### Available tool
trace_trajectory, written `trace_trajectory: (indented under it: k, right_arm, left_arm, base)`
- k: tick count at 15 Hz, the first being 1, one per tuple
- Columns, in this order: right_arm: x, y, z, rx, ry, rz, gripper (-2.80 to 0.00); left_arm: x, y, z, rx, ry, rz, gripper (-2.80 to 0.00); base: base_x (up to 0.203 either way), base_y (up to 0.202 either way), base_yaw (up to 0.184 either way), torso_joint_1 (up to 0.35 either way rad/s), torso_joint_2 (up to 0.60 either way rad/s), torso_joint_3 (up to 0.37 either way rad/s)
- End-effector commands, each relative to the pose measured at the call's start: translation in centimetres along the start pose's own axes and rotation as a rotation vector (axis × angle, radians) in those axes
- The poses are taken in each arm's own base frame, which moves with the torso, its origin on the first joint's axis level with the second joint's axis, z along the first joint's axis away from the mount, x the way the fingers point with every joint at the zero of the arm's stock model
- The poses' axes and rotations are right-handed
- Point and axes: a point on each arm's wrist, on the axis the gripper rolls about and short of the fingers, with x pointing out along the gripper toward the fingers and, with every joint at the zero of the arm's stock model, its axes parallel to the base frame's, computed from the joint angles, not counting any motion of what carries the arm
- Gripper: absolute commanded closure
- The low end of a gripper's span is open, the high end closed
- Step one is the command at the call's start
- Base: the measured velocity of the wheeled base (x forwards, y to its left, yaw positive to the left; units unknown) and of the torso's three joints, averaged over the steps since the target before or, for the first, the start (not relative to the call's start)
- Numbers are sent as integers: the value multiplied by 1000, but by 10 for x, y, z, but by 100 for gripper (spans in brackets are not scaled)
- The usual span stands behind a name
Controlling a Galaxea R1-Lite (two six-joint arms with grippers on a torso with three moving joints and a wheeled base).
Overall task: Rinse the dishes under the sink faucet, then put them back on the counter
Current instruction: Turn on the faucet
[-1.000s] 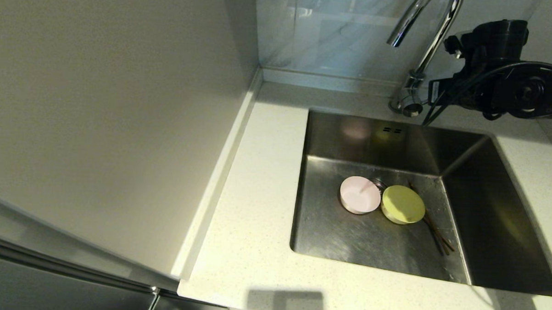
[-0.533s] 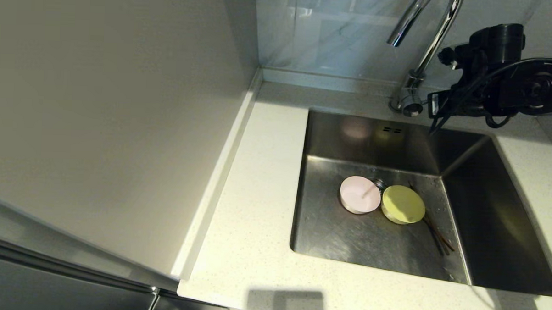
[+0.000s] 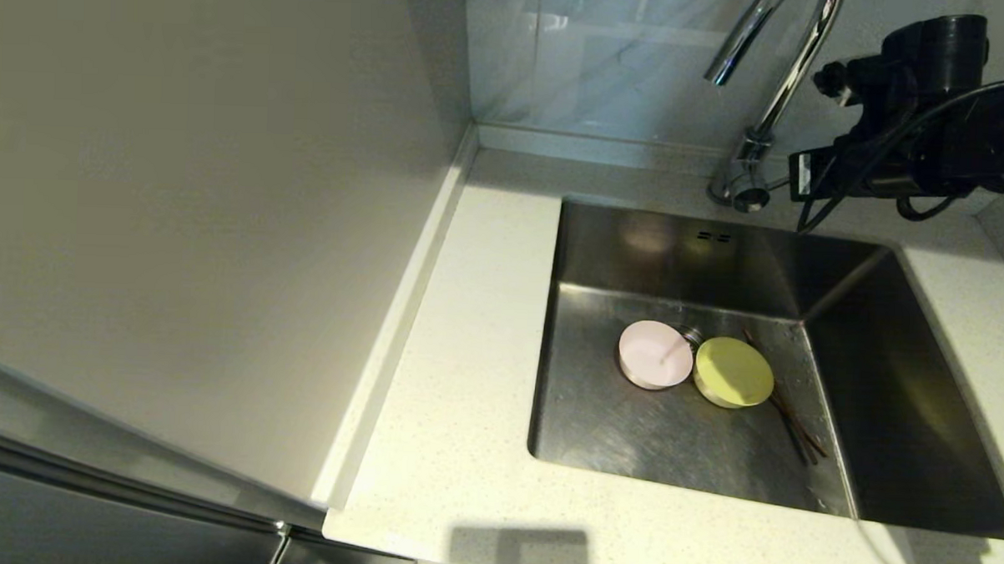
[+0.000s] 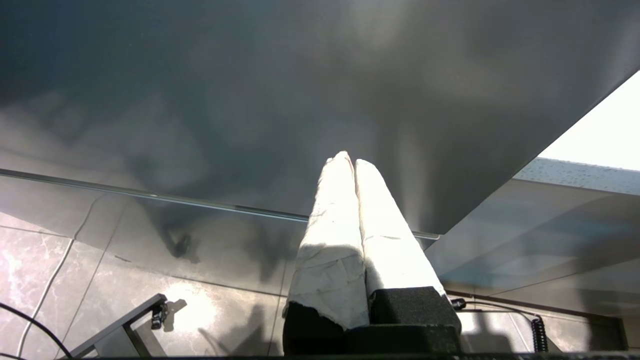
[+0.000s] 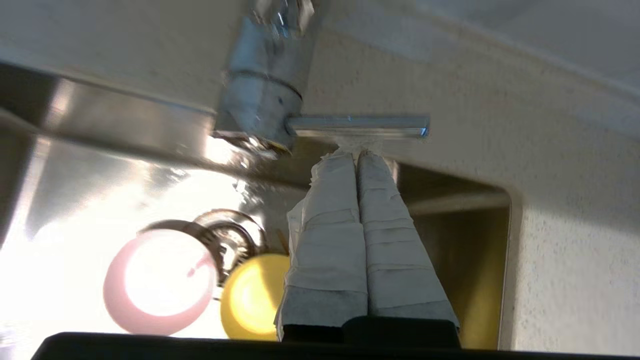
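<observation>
The pale-pink bowl (image 3: 655, 355) and the pale-yellow bowl (image 3: 733, 372) stand side by side on the floor of the steel sink (image 3: 630, 437), by the drain. The brown chopsticks (image 3: 798, 426) lie partly under the yellow bowl. No water is seen falling from the chrome faucet (image 3: 776, 83) toward the pink bowl. My right gripper (image 5: 357, 151) is shut, its taped tips touching the faucet's side lever (image 5: 357, 125). In the right wrist view both the pink bowl (image 5: 160, 282) and the yellow bowl (image 5: 252, 297) show below. My left gripper (image 4: 349, 161) is shut and empty, parked low beside a dark cabinet front.
The off-white counter (image 3: 473, 398) runs left of and in front of the sink. A tall pale panel (image 3: 178, 221) rises along the counter's left side. Grey marbled tile (image 3: 593, 60) backs the faucet. The right arm (image 3: 933, 138) hangs over the sink's far right corner.
The right arm has lifted and drawn a little to the right and back by the faucet lever. The bowls and chopsticks have not moved.
</observation>
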Motion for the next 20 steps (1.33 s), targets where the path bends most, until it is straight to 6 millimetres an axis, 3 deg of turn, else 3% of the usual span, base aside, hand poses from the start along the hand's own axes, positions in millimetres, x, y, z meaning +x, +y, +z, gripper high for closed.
trace_trajectory:
  k: [1, 4, 10, 20]
  right_arm:
    - [-12, -5, 9, 12, -39, 12, 0]
    - [-5, -3, 14, 47, -120, -1, 0]
    - [40, 3, 0, 74, -193, -56, 0]
    - [53, -2, -4, -78, -221, -94, 0]
  left_arm:
    - [0, 0, 0, 0, -3, 0, 0]
    - [0, 0, 0, 0, -3, 0, 0]
    - [0, 0, 0, 0, -3, 0, 0]
    - [0, 0, 0, 0, -3, 0, 0]
  base:
    - [0, 0, 0, 0, 0, 0]
    - [0, 0, 0, 0, 0, 0]
    - [0, 0, 0, 0, 0, 0]
    - [0, 0, 0, 0, 0, 0]
